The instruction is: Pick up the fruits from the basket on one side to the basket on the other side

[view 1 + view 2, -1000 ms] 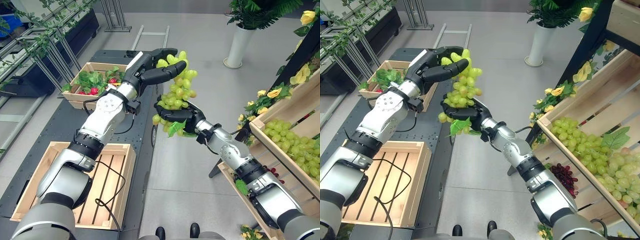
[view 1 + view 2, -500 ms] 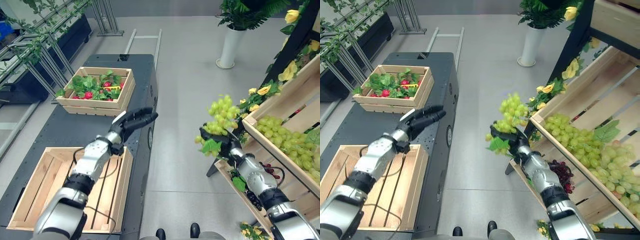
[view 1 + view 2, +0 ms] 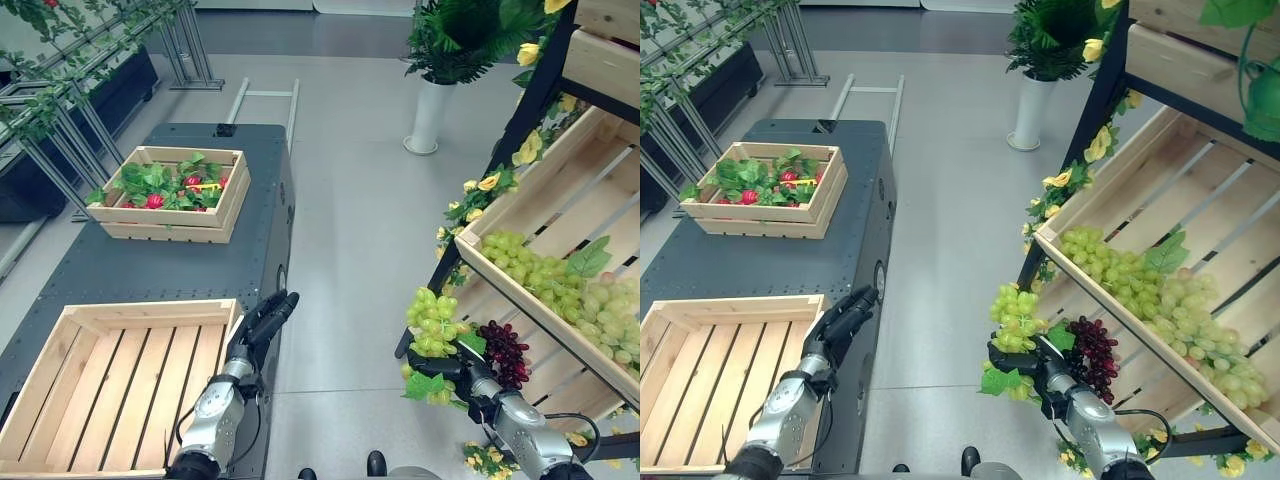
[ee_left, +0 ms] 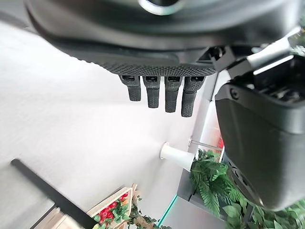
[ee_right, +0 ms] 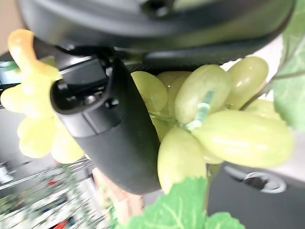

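A bunch of green grapes (image 3: 431,322) with a green leaf stands above my right hand (image 3: 451,366), which is shut on its lower part, low down beside the shelf. In the right wrist view the thumb (image 5: 114,124) is curled against the grapes (image 5: 238,136). My left hand (image 3: 262,322) hovers open by the right edge of the bare wooden crate (image 3: 120,385); its fingers (image 4: 157,93) are straight and hold nothing. The sloped shelf crate (image 3: 560,180) at the right holds more green grapes (image 3: 555,285).
A second crate (image 3: 170,190) with leaves and red fruit sits at the back of the dark cart (image 3: 150,260). Dark purple grapes (image 3: 505,350) lie on a lower shelf by my right hand. A white planter (image 3: 428,110) stands on the grey floor beyond.
My left hand has come off the grapes and dropped to the bare crate's edge. My right hand has carried the bunch down and right to the shelf. The camera has shifted.
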Motion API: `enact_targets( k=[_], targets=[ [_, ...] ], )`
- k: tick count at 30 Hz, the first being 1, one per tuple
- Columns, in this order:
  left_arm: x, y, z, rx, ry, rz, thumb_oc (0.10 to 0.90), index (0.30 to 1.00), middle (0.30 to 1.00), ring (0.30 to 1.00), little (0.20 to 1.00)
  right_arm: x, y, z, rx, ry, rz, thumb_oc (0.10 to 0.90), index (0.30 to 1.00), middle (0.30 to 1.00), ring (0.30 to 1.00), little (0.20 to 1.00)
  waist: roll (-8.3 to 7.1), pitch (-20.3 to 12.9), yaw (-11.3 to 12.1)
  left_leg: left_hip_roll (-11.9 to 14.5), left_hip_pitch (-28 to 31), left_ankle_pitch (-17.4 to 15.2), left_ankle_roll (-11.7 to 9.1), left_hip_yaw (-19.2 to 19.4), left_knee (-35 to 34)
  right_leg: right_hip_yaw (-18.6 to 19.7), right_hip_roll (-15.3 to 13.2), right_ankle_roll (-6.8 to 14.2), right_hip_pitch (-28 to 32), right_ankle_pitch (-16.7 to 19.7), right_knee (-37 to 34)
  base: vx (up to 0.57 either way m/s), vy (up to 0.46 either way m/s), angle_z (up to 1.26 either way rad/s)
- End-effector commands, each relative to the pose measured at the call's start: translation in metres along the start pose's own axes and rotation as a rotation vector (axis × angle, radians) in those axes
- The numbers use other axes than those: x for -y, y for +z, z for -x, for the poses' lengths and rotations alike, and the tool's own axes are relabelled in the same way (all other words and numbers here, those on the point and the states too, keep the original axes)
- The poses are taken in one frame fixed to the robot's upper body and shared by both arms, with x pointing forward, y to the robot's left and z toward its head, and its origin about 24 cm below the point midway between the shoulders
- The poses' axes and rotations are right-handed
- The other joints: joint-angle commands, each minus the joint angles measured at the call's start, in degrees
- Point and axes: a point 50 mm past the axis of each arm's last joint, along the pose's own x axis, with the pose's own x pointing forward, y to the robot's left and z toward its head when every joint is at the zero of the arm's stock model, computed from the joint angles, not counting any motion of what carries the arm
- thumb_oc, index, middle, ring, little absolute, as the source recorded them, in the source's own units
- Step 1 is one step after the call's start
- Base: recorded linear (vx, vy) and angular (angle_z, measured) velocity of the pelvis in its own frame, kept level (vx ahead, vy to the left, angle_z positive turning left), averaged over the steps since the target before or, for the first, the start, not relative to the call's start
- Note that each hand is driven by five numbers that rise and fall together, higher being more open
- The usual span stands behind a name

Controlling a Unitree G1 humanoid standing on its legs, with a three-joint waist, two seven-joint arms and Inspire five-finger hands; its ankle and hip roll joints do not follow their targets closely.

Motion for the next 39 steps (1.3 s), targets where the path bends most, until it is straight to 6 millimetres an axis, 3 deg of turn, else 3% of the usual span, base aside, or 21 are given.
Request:
enact_targets(
  k=[1,7,12,16,22,27,33,35,39],
  targets=[
    [0.023,0.048,-0.018,0.248,-0.111,-0.062,0.8,0.9,0.9,0.9,0.9,-0.013,0.08,-0.006,0.376,0.119,0.088,0.4,0.3,0.3,0.3,0.3,-0.53,-4.71,-1.32,-1.79,-2.96,-3.57,-0.24,0.07,0.5,-0.21,1.37,0.4,0.03,-1.2,0.13,-0.02,-0.002,-0.05],
    [0.03,0.036,-0.014,0.173,-0.133,-0.065,0.8,0.9,0.9,0.9,0.9,-0.019,0.093,0.012,0.405,0.197,0.189,0.4,0.3,0.3,0.3,0.3,-1.56,-4.49,-3.0,-1.81,-3.27,-3.74,0.3,2.23,0.5,2.11,1.84,1.0,-1.18,-0.34,0.13,-0.03,0.014,-0.19],
    [0.032,0.032,-0.018,0.139,-0.102,-0.071,0.8,0.9,0.9,0.9,0.9,-0.017,0.115,0.028,0.435,0.232,0.287,0.4,0.3,0.3,0.3,0.3,-2.09,-4.39,-5.02,-1.75,-3.58,-3.97,0.62,3.89,0.5,4.15,2.09,1.41,-2.18,0.42,0.13,-0.03,0.044,-0.27],
    [0.03,0.032,-0.022,0.112,-0.082,-0.103,0.8,0.9,0.9,0.9,0.9,-0.012,0.151,0.051,0.521,0.303,0.301,0.4,0.3,0.3,0.3,0.3,-2.29,-4.57,-7.57,-1.52,-3.49,-4.36,0.76,5.84,0.5,6.72,2.57,1.84,-2.89,1.1,0.18,-0.03,0.083,-0.28],
    [0.033,0.025,-0.024,0.084,-0.101,-0.117,0.8,0.9,0.9,0.9,0.9,-0.002,0.189,0.068,0.659,0.344,0.21,0.4,0.3,0.3,0.3,0.3,-2.44,-5.2,-8.86,-1.18,-2.8,-4.99,0.68,8.03,0.5,8.22,3.03,1.93,-3.17,0.86,0.82,0.0,0.068,-0.26],
    [0.034,0.017,-0.023,0.055,-0.091,-0.102,0.8,0.9,0.9,0.9,0.9,0.019,0.214,0.081,0.685,0.215,0.287,0.4,0.3,0.3,0.3,0.3,-2.66,-6.39,-9.68,-0.87,-2.5,-5.36,0.44,9.47,0.5,8.64,3.34,1.97,-3.44,0.62,1.28,0.03,0.063,-0.13],
    [0.028,-0.003,-0.016,-0.017,-0.057,-0.109,0.8,0.9,0.9,0.9,0.9,0.065,0.244,0.094,0.679,0.055,0.214,0.4,0.3,0.3,0.3,0.3,-3.63,-8.26,-9.46,-0.49,-2.46,-5.91,-0.01,9.57,0.5,8.01,3.45,2.06,-3.04,0.82,0.55,0.04,0.036,-0.04],
    [0.023,-0.01,-0.012,-0.038,-0.046,-0.121,0.8,0.9,0.9,0.9,0.9,0.08,0.254,0.103,0.679,-0.046,0.265,0.4,0.3,0.3,0.3,0.3,-3.89,-8.8,-9.19,-0.41,-2.46,-6.05,-0.05,9.57,0.5,7.69,3.36,2.06,-2.89,0.88,0.31,0.02,0.016,0.01],
    [0.017,-0.019,-0.007,-0.067,-0.03,-0.147,0.8,0.9,0.9,0.9,0.9,0.09,0.271,0.114,0.703,-0.141,0.306,0.4,0.3,0.3,0.3,0.3,-3.87,-9.63,-8.87,-0.43,-2.93,-6.08,-0.06,9.38,0.5,7.34,3.31,2.05,-3.25,0.85,0.2,0.01,0.016,0.01]
  ],
)
